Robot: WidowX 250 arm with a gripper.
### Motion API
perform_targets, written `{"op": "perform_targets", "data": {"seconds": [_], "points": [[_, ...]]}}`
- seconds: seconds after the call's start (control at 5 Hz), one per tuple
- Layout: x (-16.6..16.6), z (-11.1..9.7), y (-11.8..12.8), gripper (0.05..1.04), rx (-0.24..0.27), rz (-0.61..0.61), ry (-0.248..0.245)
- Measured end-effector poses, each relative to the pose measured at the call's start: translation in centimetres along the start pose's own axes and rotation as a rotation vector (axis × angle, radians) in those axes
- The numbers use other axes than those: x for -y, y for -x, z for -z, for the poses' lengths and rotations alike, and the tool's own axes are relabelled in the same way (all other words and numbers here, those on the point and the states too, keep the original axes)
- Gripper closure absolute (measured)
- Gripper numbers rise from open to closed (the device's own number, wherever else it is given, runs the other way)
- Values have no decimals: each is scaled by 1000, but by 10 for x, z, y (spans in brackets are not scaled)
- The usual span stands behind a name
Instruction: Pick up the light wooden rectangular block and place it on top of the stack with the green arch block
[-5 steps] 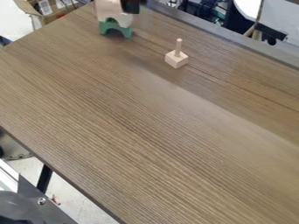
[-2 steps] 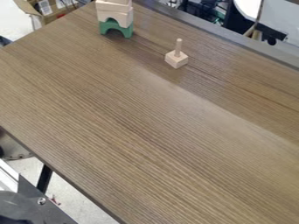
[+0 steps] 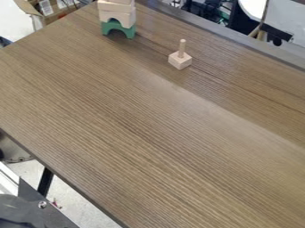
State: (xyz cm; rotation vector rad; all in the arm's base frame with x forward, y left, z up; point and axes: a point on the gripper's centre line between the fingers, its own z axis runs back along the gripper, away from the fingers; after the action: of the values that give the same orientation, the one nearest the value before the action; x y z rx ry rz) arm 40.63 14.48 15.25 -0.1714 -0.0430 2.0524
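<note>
No text, brand, number or sign can be read. At the upper left, beyond the desk point(image 3: 137, 111), a cardboard box point(image 3: 54, 8) bears pale patches point(image 3: 46, 7) that look like labels, with any print too small to make out.

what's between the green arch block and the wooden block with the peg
Only bare wood-grain tabletop lies between the green arch block and the wooden block with the peg, as the camera view shows.

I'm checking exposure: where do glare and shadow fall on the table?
In the camera view, a pale sheen slants across the table toward the lower right; it looks darker around the peg block; shade sits under the green arch.
</note>
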Motion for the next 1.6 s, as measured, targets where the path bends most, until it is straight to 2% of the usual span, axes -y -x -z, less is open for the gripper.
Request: {"op": "perform_targets", "data": {"seconds": [0.2, 0.4, 0.6, 1.0, 1.2, 1.4, 1.6], "points": [[4, -4, -4, 555, 3, -4, 15], [5, 4, -7, 554, 6, -7, -3], [8, 0, -9, 555, 10, -9, 12], [11, 11, -13, 555, 21, -5, -13], [16, 7, -13, 555, 20, -7, 1], [17, 19, -18, 555, 24, -16, -26], [22, 14, -18, 481, 26, -14, -9]]}}
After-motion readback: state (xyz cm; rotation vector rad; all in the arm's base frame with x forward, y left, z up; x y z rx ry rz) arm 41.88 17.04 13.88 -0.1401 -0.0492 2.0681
